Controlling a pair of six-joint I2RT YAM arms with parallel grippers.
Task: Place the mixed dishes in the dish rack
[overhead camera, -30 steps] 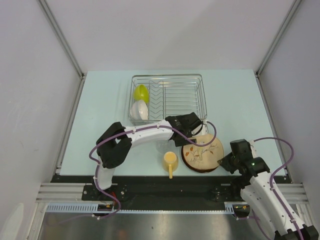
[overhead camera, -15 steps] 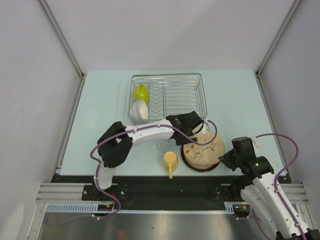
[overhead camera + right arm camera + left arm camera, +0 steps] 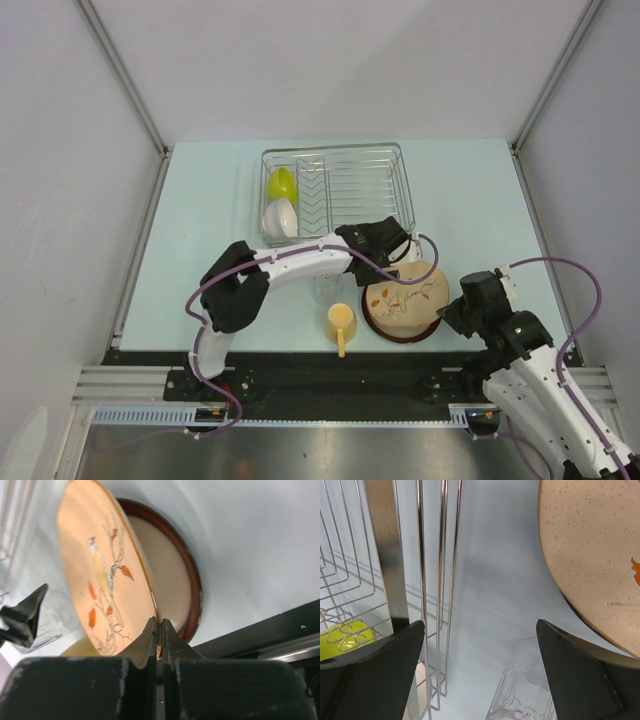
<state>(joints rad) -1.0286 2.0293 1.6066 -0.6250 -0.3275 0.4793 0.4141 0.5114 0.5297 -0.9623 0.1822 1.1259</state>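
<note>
The silver wire dish rack [image 3: 350, 190] stands at the back and holds the lime-green bowl [image 3: 282, 184] and the white bowl [image 3: 281, 217] on its left side. My right gripper [image 3: 446, 316] is shut on the near-right rim of the tan floral plate [image 3: 404, 298], which is tilted off the table; the grip is clear in the right wrist view [image 3: 160, 622]. My left gripper [image 3: 392, 248] is open and empty between the rack's front edge and the plate. The clear glass [image 3: 520, 692] stands below it. The yellow mug [image 3: 341, 320] is left of the plate.
In the left wrist view the rack's wires [image 3: 440, 580] are on the left and the plate [image 3: 600, 555] is on the right, with bare table between. The left arm spans the table in front of the rack. The black table edge [image 3: 280, 630] is close in front of the right gripper.
My right gripper has moved a little away from the near edge with the plate, which has shifted up and back. My left gripper has edged slightly back.
</note>
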